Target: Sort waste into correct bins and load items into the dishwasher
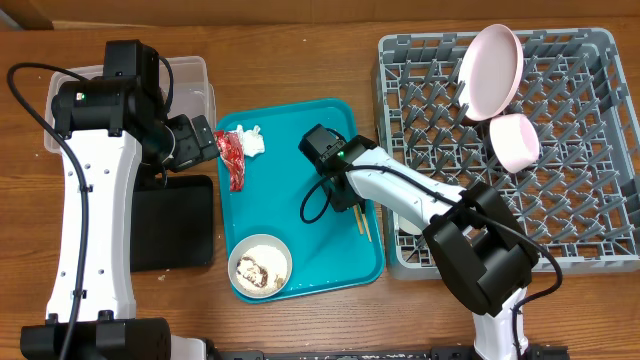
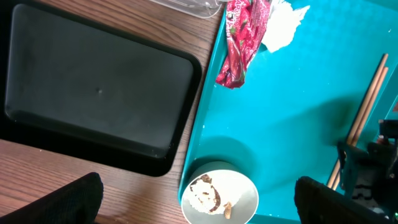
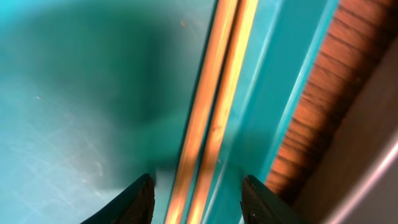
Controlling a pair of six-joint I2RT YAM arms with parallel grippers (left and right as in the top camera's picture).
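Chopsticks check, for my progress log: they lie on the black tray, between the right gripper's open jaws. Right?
Not quite. The chopsticks lie on the teal tray, not the black tray, between the right gripper's open jaws; the right wrist view shows the teal floor under them.

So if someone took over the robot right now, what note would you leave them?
Left gripper open, empty, near the red wrapper.
Right gripper open, straddling the chopsticks on the teal tray, not yet closed.
Done: pink plate and pink bowl sit in the dish rack.
Left: wrapper, white tissue, chopsticks, and the off-white bowl of rice scraps, all on the teal tray.
Black tray holds nothing; clear tub partly hidden.
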